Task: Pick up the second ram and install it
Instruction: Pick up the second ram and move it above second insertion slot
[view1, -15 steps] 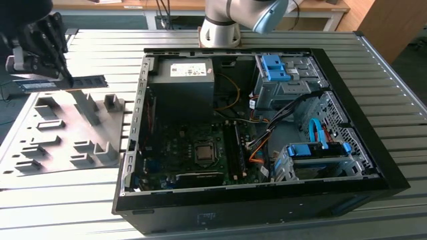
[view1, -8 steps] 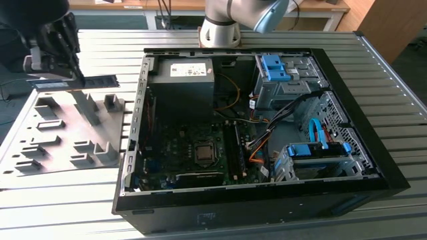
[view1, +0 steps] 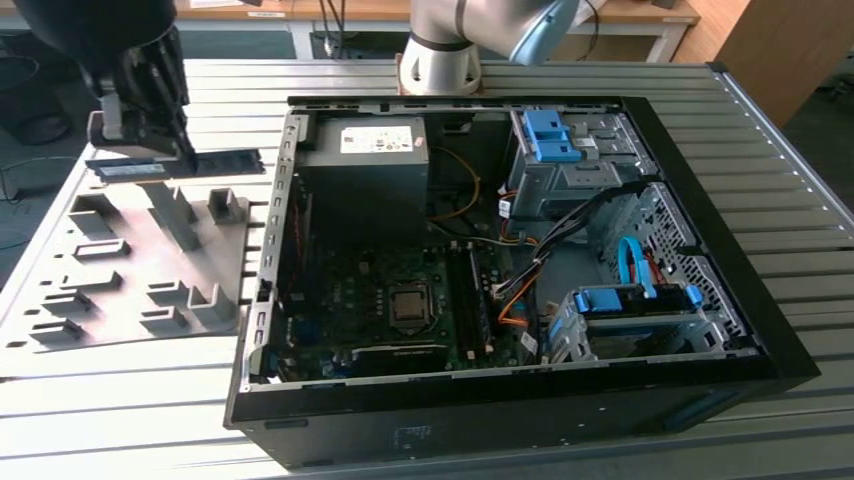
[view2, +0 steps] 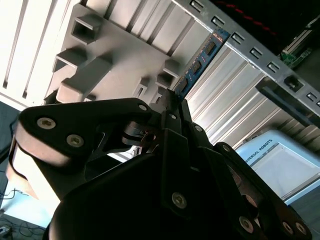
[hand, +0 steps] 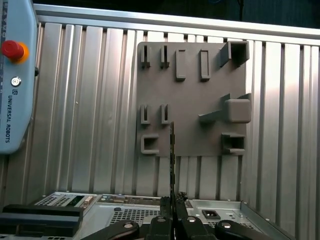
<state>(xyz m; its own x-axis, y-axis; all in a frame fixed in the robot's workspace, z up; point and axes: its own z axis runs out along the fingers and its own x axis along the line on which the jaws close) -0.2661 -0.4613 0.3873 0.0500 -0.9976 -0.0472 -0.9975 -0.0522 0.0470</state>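
Memory strip in transit: the gripper (view1: 140, 148) is clamped tight on the second ram (view1: 200, 163), holding it in the air above the grey fixture tray (view1: 120, 290), at the exterior view's left of the open PC case (view1: 274, 250). In both wrist views the fingertips pinch the board's two flat faces. The second wrist view shows the gripper (view2: 172, 100) w/ the blue board and black chips of the second ram (view2: 200, 61) running out beyond it. The first wrist view shows the gripper (hand: 173, 200) w/ the same strip edge-on, the second ram (hand: 172, 150) reduced to one thin dark line over the tray. Key relation: the strip's long axis lies approx. level and runs across the exterior view, its free end pointing toward the case wall, while the motherboard (view1: 360, 290) sits well apart, inside the case to the exterior view's right. The memory slots (view1: 470, 285) beside the processor socket (view1: 410, 297) seem to run crosswise to that axis (judging by the exterior view alone, so not certain), which would call for a turn of the wrist as well as a carry over the wall. Pick-up looks done; install is not yet.
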